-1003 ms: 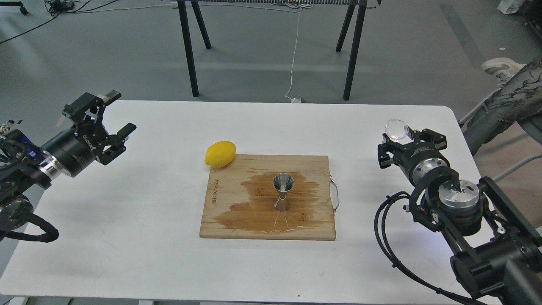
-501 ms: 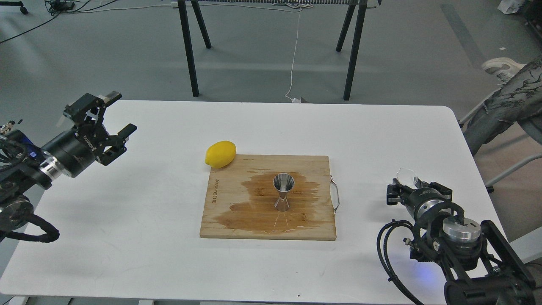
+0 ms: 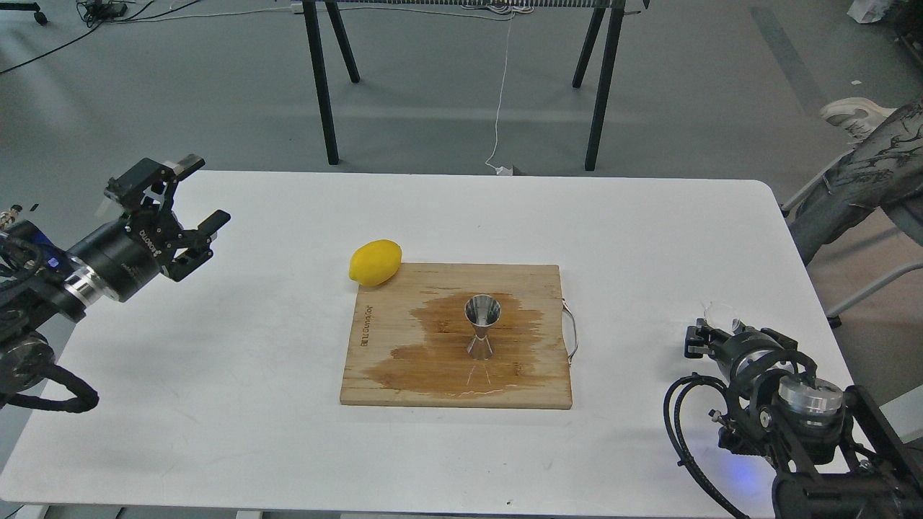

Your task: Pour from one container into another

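From the head view, a white table [image 3: 238, 360] with rounded corners fills most of the scene, standing on a grey floor [image 3: 433, 86]. A wooden cutting board [image 3: 404, 389] lies near the table's middle, darkened by a broad wet stain around its centre. The steel jigger [image 3: 482, 324] stands upright on that stain, its open cone facing up. A lemon [image 3: 375, 262] rests on the table touching the board's far left corner. Well to the left of the board, the left gripper [image 3: 189, 194] hangs above the table's edge with its fingers spread apart and nothing between them. Well to the right of the board, near the table's right edge, the right gripper [image 3: 717, 331] sits low and clasps the clear cup [image 3: 721, 314], whose rim shows just beyond it. Beyond the board, past the table's far edge, black trestle legs [image 3: 321, 94] stand on the floor and a white cable [image 3: 499, 94] hangs down.
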